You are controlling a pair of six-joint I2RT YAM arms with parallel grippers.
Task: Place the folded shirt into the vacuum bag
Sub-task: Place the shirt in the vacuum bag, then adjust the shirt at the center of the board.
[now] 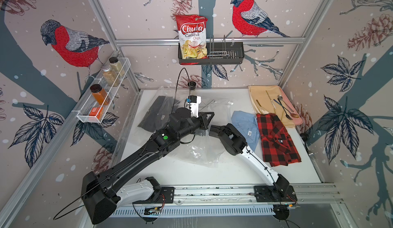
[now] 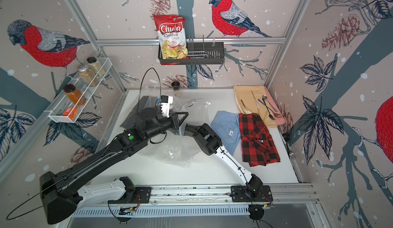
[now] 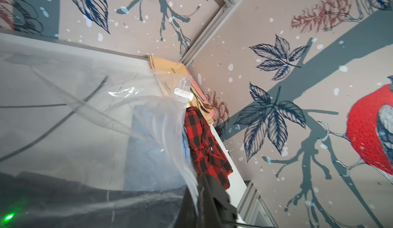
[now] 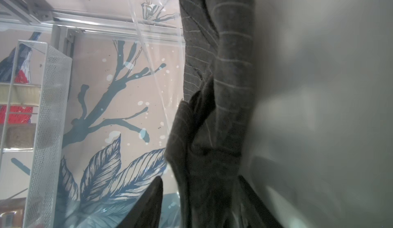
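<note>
The clear vacuum bag (image 1: pixel 197 152) lies crumpled across the middle of the table. A dark pinstriped folded shirt (image 1: pixel 155 114) rests inside it toward the far left. My left gripper (image 3: pixel 204 195) is shut on the bag's edge, holding the film (image 3: pixel 85 110) up. My right gripper (image 4: pixel 200 178) reaches into the bag, open. The dark shirt (image 4: pixel 225 88) lies between its spread fingers (image 4: pixel 153 201), with a gap on one side. In both top views the right gripper's tips are hidden under the left wrist (image 1: pixel 191 122).
A light blue shirt (image 1: pixel 244 125) and a red plaid shirt (image 1: pixel 276 139) lie to the right of the bag. Behind them sits a pink tray (image 1: pixel 297 120) with a beige cloth and cutlery. A spice rack (image 1: pixel 104 93) hangs on the left wall, a black basket (image 1: pixel 234 54) on the back.
</note>
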